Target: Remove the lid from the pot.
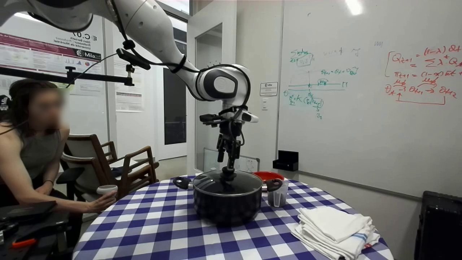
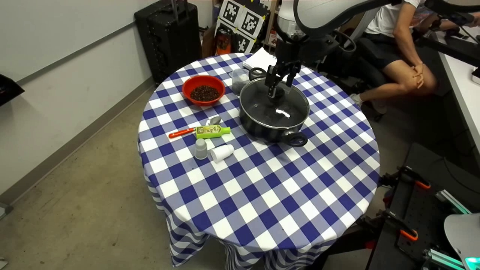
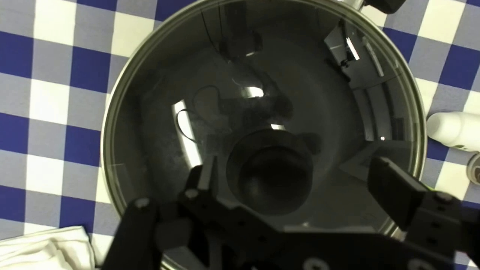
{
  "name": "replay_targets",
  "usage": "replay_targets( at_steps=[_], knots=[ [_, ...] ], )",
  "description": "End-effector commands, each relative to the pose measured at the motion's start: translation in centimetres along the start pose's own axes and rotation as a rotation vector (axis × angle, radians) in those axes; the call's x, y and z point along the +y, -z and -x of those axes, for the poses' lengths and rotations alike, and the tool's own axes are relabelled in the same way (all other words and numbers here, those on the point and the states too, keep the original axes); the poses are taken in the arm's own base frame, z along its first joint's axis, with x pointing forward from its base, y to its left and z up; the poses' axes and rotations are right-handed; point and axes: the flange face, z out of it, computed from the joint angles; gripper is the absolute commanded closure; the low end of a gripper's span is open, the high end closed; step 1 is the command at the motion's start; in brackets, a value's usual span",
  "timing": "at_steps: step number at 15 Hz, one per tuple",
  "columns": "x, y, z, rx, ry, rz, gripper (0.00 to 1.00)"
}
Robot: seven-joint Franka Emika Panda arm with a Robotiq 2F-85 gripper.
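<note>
The black pot (image 1: pixel 227 209) stands on the checked tablecloth and also shows in an exterior view (image 2: pixel 258 129). The see-through dark lid (image 1: pixel 249 182) sits flat on the pot, with its black knob (image 2: pixel 277 93) at the centre. In the wrist view the lid (image 3: pixel 168 82) fills most of the picture. My gripper (image 1: pixel 228 164) points down just above the lid, at the knob. In the wrist view the gripper (image 3: pixel 296 176) is open, with its fingers wide apart. The knob (image 3: pixel 275 180) appears between them, nearer the left finger. Whether a finger touches the knob I cannot tell.
A red bowl (image 2: pixel 187 93) of dark beans and a clear plastic cup (image 2: pixel 239 84) stand close to the pot. A green bottle (image 2: pixel 210 131), a red handle (image 2: pixel 182 133) and two small cups (image 2: pixel 222 152) lie nearby. Folded white cloths (image 1: pixel 335 231) lie on the table.
</note>
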Motion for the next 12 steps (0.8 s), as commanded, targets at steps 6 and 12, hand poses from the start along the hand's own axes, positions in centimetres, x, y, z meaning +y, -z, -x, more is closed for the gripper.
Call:
replay_targets(
  at_steps=[6,12],
  knots=[
    [-0.27,-0.67,-1.4,-0.014,-0.037,0.01,0.0],
    [-0.28,-0.79,-1.83,-0.015,-0.044,0.003,0.23]
  ],
)
